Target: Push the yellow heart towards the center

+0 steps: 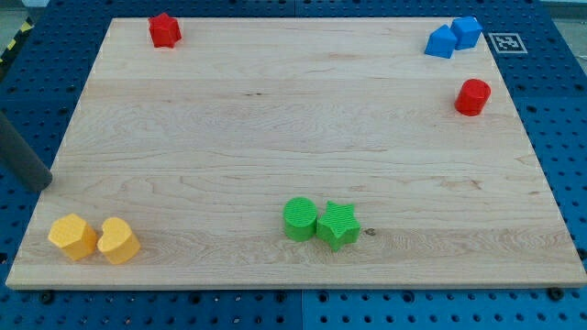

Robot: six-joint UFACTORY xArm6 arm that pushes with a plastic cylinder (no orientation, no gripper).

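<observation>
The yellow heart (118, 240) lies near the board's bottom left corner, touching a yellow hexagonal block (72, 236) on its left. My rod enters from the view's left edge and my tip (42, 184) rests at the board's left edge, above and left of the two yellow blocks, apart from them.
A green cylinder (299, 218) and green star (337, 225) touch at bottom centre. A red block (164, 30) sits at top left. Two blue blocks (440, 42) (467, 31) sit at top right, with a red cylinder (473, 96) below them. The wooden board (293, 137) lies on a blue pegboard.
</observation>
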